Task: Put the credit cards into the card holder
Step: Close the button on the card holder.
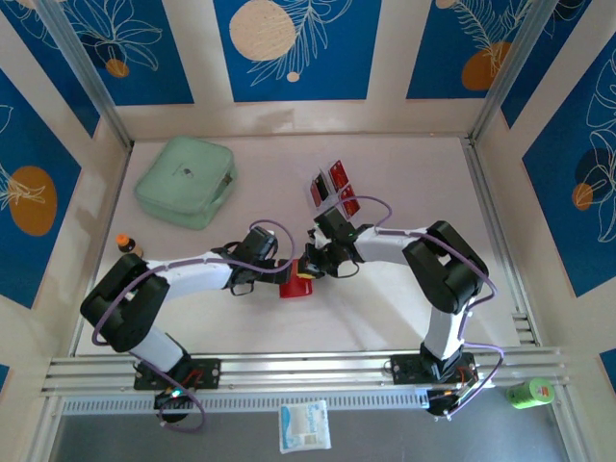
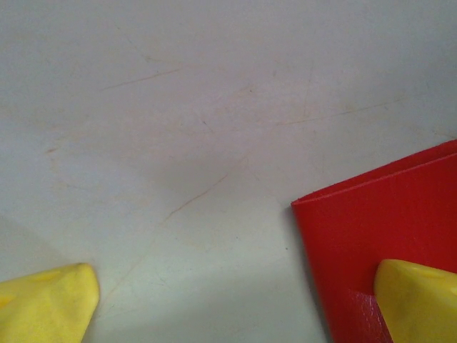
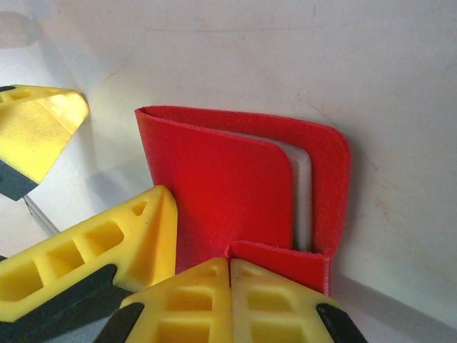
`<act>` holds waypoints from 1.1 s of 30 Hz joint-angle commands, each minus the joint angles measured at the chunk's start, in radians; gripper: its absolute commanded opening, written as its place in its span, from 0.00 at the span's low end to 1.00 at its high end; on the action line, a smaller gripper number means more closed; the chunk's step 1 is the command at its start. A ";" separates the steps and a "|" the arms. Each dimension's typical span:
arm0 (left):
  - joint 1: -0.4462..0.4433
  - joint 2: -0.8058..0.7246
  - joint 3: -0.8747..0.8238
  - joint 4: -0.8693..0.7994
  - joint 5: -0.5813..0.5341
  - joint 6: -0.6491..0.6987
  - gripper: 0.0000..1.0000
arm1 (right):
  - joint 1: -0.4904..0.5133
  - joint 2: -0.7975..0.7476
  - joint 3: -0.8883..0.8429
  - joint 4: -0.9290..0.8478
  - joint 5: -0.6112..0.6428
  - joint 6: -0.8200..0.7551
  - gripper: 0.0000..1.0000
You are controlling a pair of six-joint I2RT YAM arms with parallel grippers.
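I had the card holder (image 1: 296, 280) near mid-table, folded but slightly agape, with the left gripper (image 2: 235, 311) at its 9 o'clock, jaws spread wide and one overlapping a red corner. The right gripper (image 3: 230, 286) sat at its 3 o'clock, pinched almost fully together on the cover's edge and gripping it. With the credit cards (image 1: 339, 178) well apart toward 1 o'clock, I feared those closed tips would shove the light holder from under the left jaw, or let it fall shut.
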 commanded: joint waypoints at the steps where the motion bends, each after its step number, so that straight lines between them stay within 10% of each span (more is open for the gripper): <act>1: 0.000 0.042 -0.015 -0.086 0.050 0.006 1.00 | 0.016 0.094 -0.025 -0.162 0.090 0.013 0.00; 11: 0.000 0.043 -0.006 -0.093 0.058 0.006 1.00 | 0.037 0.149 0.031 -0.245 0.129 0.027 0.04; 33: 0.020 -0.061 0.149 -0.186 0.032 0.005 1.00 | -0.115 -0.317 -0.027 -0.203 0.011 0.011 0.61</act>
